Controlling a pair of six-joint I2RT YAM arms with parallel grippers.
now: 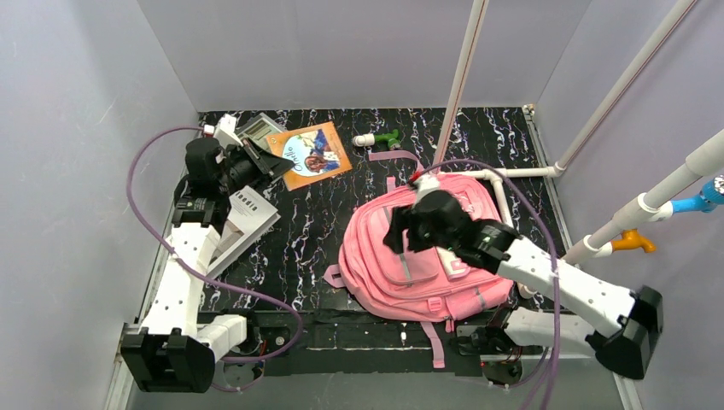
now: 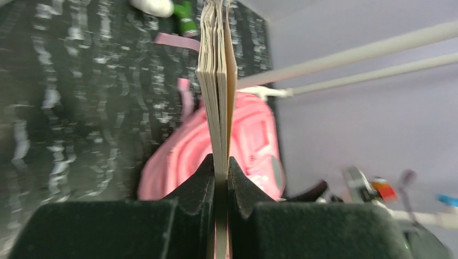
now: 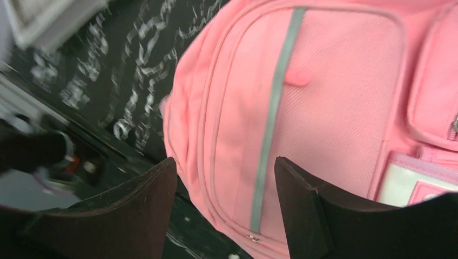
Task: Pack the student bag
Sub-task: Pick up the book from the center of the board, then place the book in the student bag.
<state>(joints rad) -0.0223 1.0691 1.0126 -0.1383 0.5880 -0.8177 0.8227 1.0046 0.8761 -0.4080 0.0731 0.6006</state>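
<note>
The pink student bag point(image 1: 376, 260) lies flat at the front right of the black marbled table, front side up. My right gripper point(image 1: 399, 232) hovers just above it, open and empty. In the right wrist view its fingers point(image 3: 146, 216) straddle the bag's point(image 3: 335, 91) grey stripe point(image 3: 273, 124) near the lower seam, and the white-pink patch point(image 3: 410, 183) sits to the right. My left gripper point(image 1: 266, 162) is shut on the edge of an orange-covered book point(image 1: 314, 154) at the back left. The left wrist view shows the book point(image 2: 217, 81) edge-on between the jaws, with the bag point(image 2: 254, 135) behind.
A white notebook point(image 1: 248, 224) lies by the left arm. A small grey device point(image 1: 256, 130) sits at the back left. A green-and-white object point(image 1: 380, 138) and a loose pink strap point(image 1: 394, 155) lie at the back. White pipes point(image 1: 529, 171) stand along the right side.
</note>
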